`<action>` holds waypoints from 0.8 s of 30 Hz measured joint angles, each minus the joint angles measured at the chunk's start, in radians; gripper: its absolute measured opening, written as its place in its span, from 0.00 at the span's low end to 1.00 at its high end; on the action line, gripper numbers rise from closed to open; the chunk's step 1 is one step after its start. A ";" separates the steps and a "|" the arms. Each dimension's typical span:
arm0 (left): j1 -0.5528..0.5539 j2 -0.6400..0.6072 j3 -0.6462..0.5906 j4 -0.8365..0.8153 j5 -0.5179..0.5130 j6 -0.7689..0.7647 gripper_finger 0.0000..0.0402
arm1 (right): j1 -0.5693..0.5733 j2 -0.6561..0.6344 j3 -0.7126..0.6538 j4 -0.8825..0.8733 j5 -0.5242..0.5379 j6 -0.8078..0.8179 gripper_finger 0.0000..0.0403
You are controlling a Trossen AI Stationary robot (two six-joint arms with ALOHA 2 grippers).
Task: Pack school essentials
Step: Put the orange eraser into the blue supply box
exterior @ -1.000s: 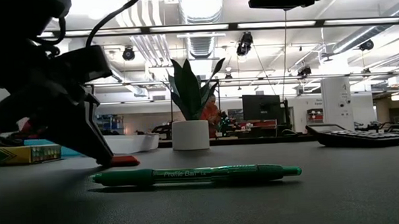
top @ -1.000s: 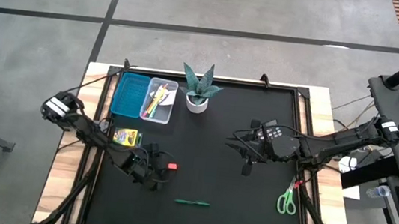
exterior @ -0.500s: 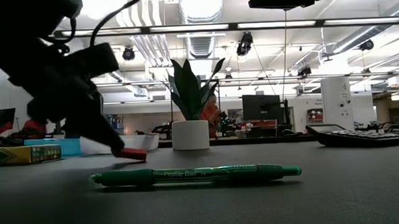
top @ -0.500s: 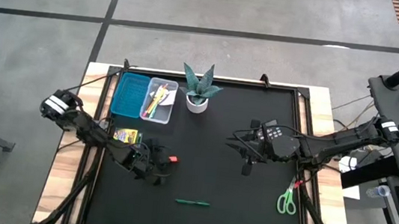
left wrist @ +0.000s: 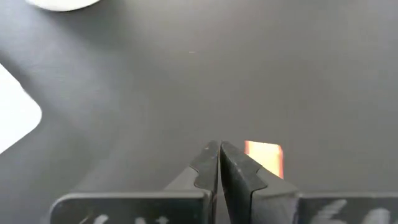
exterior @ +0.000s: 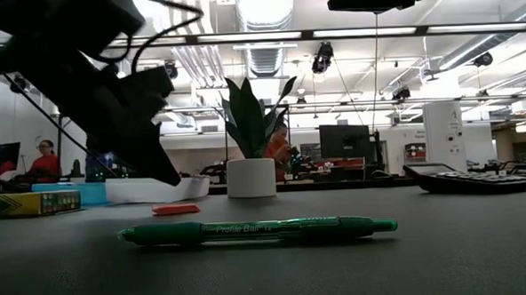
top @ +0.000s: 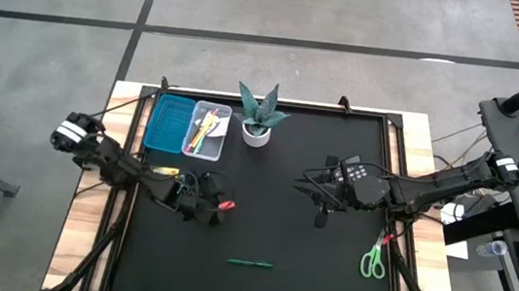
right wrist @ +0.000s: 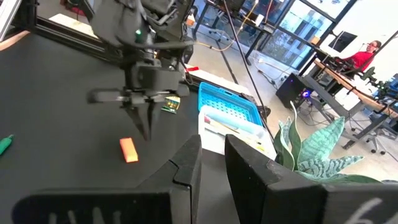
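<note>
High view | clear bin [top: 208,130]: coloured pens | blue bin [top: 169,122]

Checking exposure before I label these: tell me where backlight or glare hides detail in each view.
Low view: bright ceiling lights turn the left claw into a black silhouette, while the green pen stays legible. Left wrist view: the red eraser glows washed-out orange. High view: even light, no glare on the black mat.

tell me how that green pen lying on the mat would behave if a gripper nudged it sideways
The green pen looks round-barrelled and lies flat on the black mat, so a sideways nudge would likely roll it. It seems stiff and light, so it should slide rather than bend.
</note>
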 joint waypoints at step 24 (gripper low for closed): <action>0.006 -0.053 0.003 0.002 0.213 0.511 0.00 | -0.031 0.269 0.077 -0.011 -0.086 0.288 0.10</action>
